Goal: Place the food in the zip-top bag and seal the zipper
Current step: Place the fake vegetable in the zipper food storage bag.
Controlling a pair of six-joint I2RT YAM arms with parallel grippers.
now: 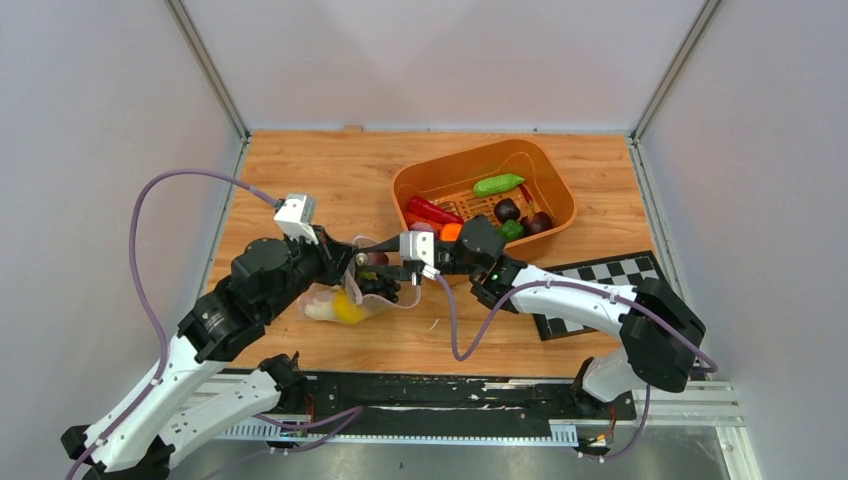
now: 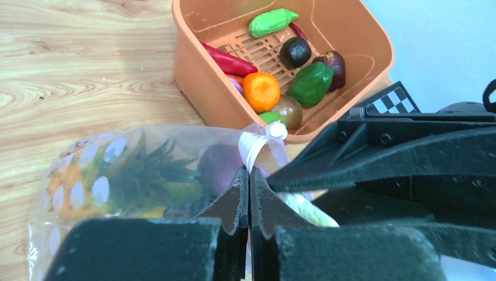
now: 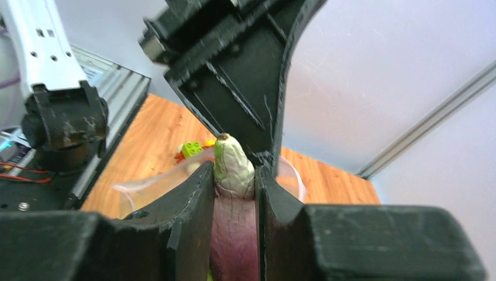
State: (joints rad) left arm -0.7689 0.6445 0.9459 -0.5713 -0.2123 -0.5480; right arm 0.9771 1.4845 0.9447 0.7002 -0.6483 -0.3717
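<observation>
The clear dotted zip-top bag lies near the table's middle, with a pineapple and a yellow lemon inside. My left gripper is shut on the bag's mouth edge, and the pinkish-white zipper strip sticks out past its tips. My right gripper is shut on a purple eggplant with a green cap, held at the bag's open mouth. More food sits in the orange tub: a green piece, a red chili, an orange and dark fruits.
A checkerboard mat lies under the right arm. A small green and red toy block shows beyond the bag. The tub stands close behind the bag, at the back right. Grey walls enclose the table.
</observation>
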